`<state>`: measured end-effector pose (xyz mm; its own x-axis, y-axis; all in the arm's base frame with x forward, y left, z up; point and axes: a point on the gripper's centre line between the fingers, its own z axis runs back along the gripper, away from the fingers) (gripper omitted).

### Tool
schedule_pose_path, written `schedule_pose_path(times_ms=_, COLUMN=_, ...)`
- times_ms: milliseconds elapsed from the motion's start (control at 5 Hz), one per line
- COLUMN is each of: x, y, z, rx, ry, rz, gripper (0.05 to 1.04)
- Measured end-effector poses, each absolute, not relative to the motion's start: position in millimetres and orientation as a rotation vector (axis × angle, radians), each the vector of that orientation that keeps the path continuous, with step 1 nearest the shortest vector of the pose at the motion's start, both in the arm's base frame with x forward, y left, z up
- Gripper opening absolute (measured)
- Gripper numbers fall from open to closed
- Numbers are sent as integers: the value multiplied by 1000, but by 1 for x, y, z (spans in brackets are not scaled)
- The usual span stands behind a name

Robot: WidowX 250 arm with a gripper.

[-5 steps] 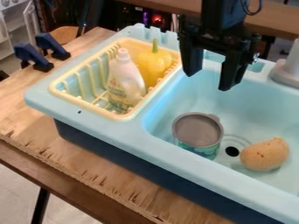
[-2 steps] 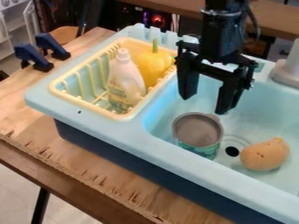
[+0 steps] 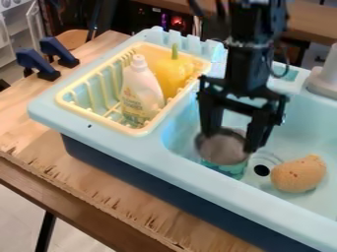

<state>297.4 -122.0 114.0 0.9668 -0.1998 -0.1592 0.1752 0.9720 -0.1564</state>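
Note:
The black gripper [image 3: 229, 141] hangs over the left part of the sink basin, open, its fingertips at the far part of the rim of a grey and teal cup [image 3: 223, 152]. One finger is toward the cup's left side and the other toward its right; whether they touch it I cannot tell. The cup stands upright in the basin, its far rim partly hidden. Right of the cup, past the drain, lies an orange-tan lumpy object [image 3: 299, 173].
A yellow rack [image 3: 68, 106] left of the basin holds a white bottle [image 3: 141, 91] and a yellow pepper [image 3: 172, 74]. The light blue sink's front rim [image 3: 217, 182] runs before the cup. A grey faucet base [image 3: 325, 81] stands at the right edge, blue clamps [image 3: 37, 64] at the far left.
The gripper has come down from above the back of the basin to the cup's rim, staying open. The cup, the lumpy object and the rack's contents have kept their places.

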Motion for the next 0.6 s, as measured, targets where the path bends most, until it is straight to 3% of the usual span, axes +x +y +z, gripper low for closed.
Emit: schedule_pose_path(times_ms=600, x=314, y=-129, z=104, rx=-146, ry=193, rz=-210, gripper=1004)
